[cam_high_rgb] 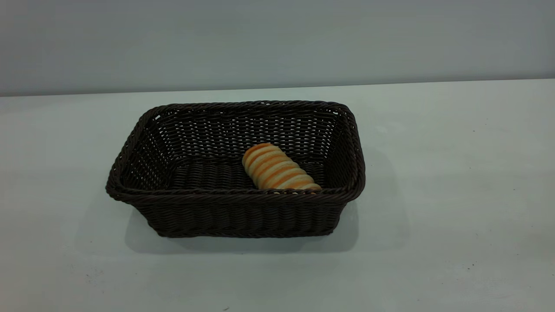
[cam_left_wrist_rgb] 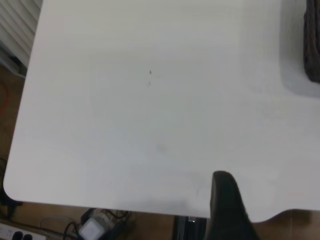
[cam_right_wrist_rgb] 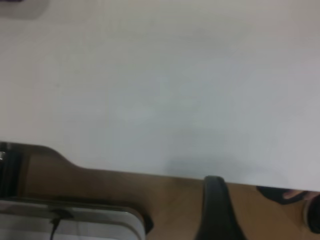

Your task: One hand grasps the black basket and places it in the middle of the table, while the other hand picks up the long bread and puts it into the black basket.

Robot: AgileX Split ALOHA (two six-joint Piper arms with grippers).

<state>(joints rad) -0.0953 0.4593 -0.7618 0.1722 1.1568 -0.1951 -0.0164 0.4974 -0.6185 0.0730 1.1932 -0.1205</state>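
The black basket (cam_high_rgb: 236, 173) stands on the white table (cam_high_rgb: 455, 173) near its middle. The long bread (cam_high_rgb: 277, 169) lies inside it, on the basket floor toward the right end, against the front wall. Neither gripper shows in the exterior view. A black part of my left gripper (cam_left_wrist_rgb: 227, 210) shows in the left wrist view over the table's edge, far from the basket, whose rim (cam_left_wrist_rgb: 312, 45) just shows there. A black part of my right gripper (cam_right_wrist_rgb: 215, 210) shows in the right wrist view, beyond the table's edge over the floor. Both hold nothing that I can see.
A grey wall (cam_high_rgb: 277, 39) runs behind the table. The left wrist view shows cables and a power strip (cam_left_wrist_rgb: 95, 227) on the floor below the table's edge. The right wrist view shows a grey device (cam_right_wrist_rgb: 75, 220) on the floor.
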